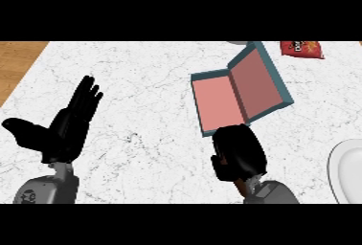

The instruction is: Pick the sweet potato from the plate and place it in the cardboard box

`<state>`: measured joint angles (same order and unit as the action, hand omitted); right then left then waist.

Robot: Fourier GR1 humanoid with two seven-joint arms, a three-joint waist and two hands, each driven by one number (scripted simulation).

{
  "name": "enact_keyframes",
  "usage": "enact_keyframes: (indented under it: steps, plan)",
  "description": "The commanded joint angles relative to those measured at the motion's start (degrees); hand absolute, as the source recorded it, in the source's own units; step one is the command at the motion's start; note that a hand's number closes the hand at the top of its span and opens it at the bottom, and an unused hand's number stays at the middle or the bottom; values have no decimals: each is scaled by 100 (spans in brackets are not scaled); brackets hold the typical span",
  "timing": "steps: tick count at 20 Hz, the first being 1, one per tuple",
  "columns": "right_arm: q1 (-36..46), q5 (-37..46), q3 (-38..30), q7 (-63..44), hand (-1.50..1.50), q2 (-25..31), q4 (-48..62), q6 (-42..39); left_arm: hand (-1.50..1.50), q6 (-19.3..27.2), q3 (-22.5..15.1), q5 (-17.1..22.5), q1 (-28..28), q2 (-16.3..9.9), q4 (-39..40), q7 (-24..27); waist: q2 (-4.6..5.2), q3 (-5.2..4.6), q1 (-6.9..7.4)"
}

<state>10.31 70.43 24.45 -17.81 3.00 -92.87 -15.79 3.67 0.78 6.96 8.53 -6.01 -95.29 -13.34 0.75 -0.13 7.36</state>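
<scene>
Sweet potato: only a small brownish-orange patch (247,183) shows, under the curled fingers of the right hand (240,153), close to the wrist; its shape and full colour cannot be told.

Head view, items:

- Right hand: black, fingers curled down round the sweet potato and hiding most of it; it sits just below the near corner of the box, grey forearm entering from the lower edge.
- Box (240,93): open, shallow, teal-grey outside with a pinkish-red inside, lid folded back to the upper right; it lies on the counter right of centre, tilted diagonally.
- Plate (345,170): white, cut off by the right edge, to the right of the right hand and apart from it.
- Snack bag (302,48): red, at the top right beyond the box; it carries printing too small to read.
- Left hand (67,124): black, open, fingers straight and pointing up, thumb spread to the left, holding nothing, at the left side.
- Counter (141,86): white marble with grey veins; a wooden strip (17,57) shows at the upper left.
</scene>
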Motion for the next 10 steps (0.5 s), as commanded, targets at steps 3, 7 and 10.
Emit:
enact_keyframes:
  steps: [3,7,10]
  plan:
    - [1250,-209,1220,-1417,150,-291,215,357,0,-82,-63,20,211,-3,113,-51,15,-2,285]
    - [1965,-482,1982,-2343,150,-297,406,410,0,-116,-174,-42,172,63,266,39,-11,-14,279]
    - [2655,-945,2017,-2938,150,-298,389,634,0,-67,-228,-149,220,78,315,65,-10,-9,282]
